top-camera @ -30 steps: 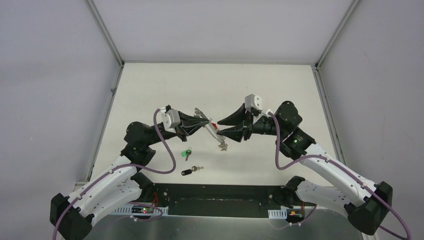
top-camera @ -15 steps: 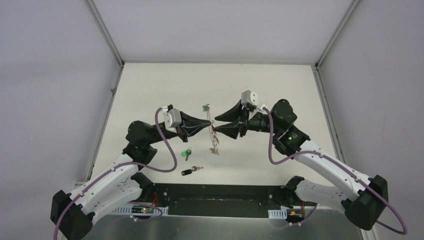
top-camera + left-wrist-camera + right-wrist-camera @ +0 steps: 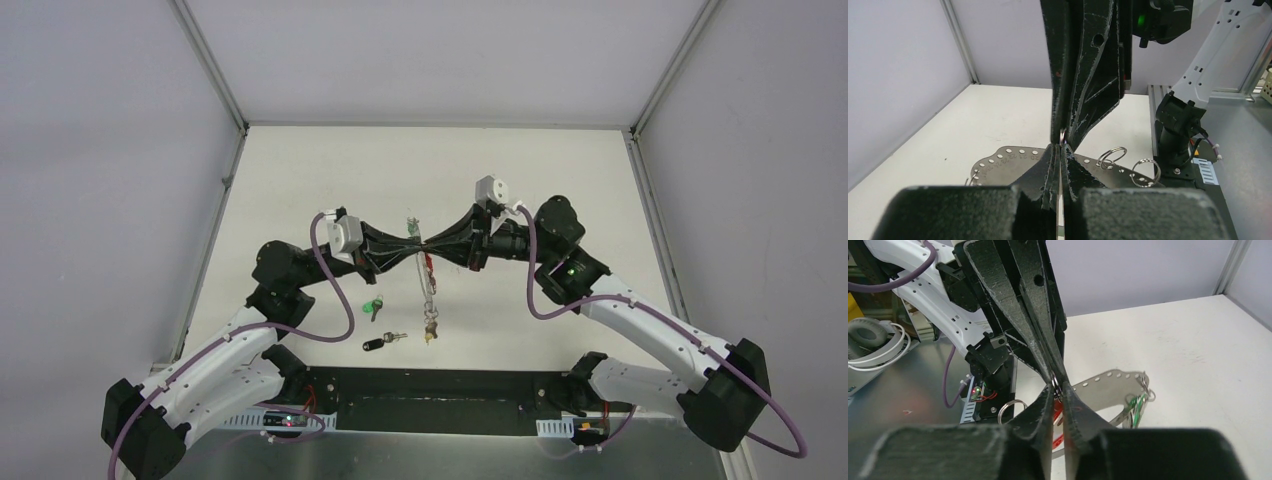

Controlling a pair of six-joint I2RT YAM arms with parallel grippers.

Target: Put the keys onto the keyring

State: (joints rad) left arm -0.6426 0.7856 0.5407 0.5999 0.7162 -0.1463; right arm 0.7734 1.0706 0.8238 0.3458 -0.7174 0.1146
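Top external: the keyring (image 3: pixel 428 290) hung edge-on above the desk (image 3: pixel 520 170), clamped between the two pincers. The left pincer (image 3: pixel 412 247) was fully closed on the keyring's upper part. The right pincer (image 3: pixel 437 247) met it tip to tip from the other side. In the right wrist view its jaws were drawn down to a thin gap on the same metal. A red-capped key (image 3: pixel 428 263) showed on the keyring just below the grip.

The green-capped key (image 3: pixel 374 305) lay loose on the desk, left of the keyring's lower end. The black-capped key (image 3: pixel 377 344) also lay loose, left of that end and nearer the desk's front edge.

Judgement: neither key was threaded yet, and only the keyring was secured. Left to do: free one pincer, fetch each key, and work both onto the keyring.
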